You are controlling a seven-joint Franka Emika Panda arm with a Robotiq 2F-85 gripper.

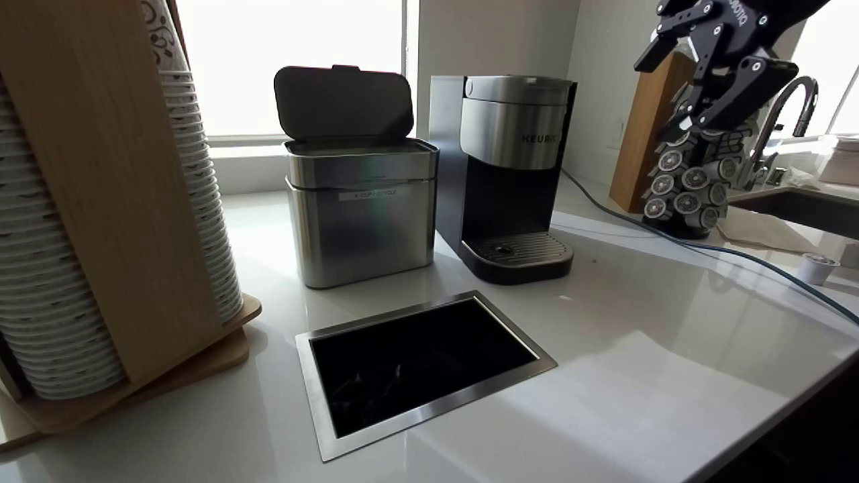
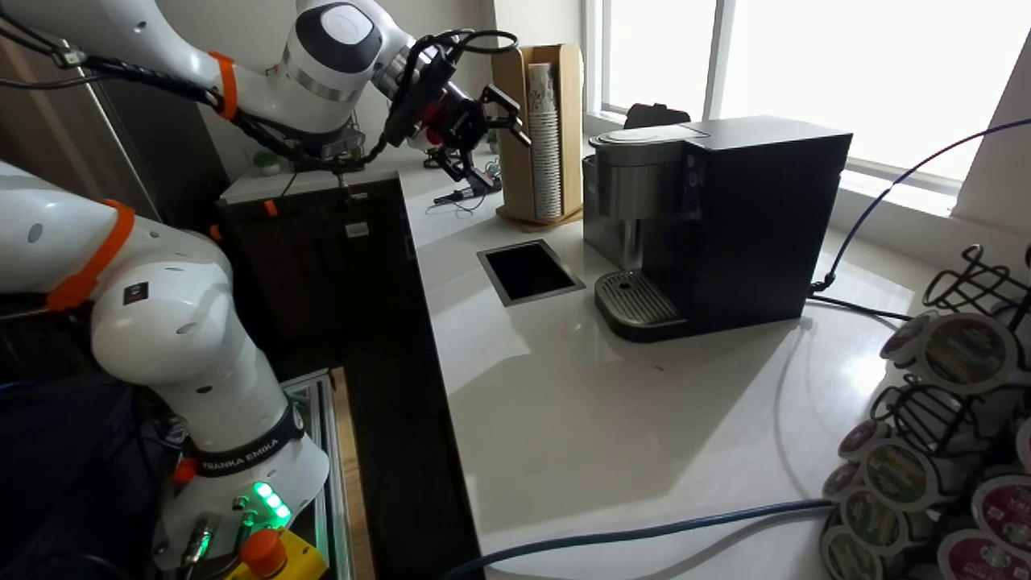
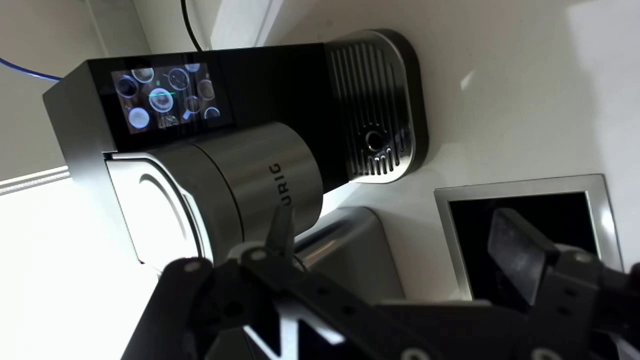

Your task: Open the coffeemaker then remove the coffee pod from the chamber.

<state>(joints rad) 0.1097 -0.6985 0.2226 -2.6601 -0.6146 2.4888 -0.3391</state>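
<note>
1. Wrist view. The pincer (image 3: 400,240) is released, its fingers (image 3: 517,255) spread well apart. Beyond it, toward the picture's upper left, stands the coffeemaker (image 3: 260,170), its display (image 3: 165,97) lit; the lid (image 3: 145,205) appears to be down, though glare bleaches that part. What the chamber holds is hidden. A framed counter cutout (image 3: 520,189) shows behind one finger.

2. In an exterior view. The coffeemaker stands left of the pincer and lower, well apart from it. Farther left come a metal bin (image 1: 366,228) with its cover (image 1: 345,104) raised, just beside the coffeemaker, and a wooden cup holder (image 1: 100,168). Behind the pincer, partly covered by it, is a rack (image 1: 671,230) of pods (image 1: 686,202).

3. In an exterior view. The white arm (image 2: 161,322) bears the pincer in front of the cup holder's edge. The coffeemaker stands to the pincer's right; the pods sit lower right, well apart from it.
</note>
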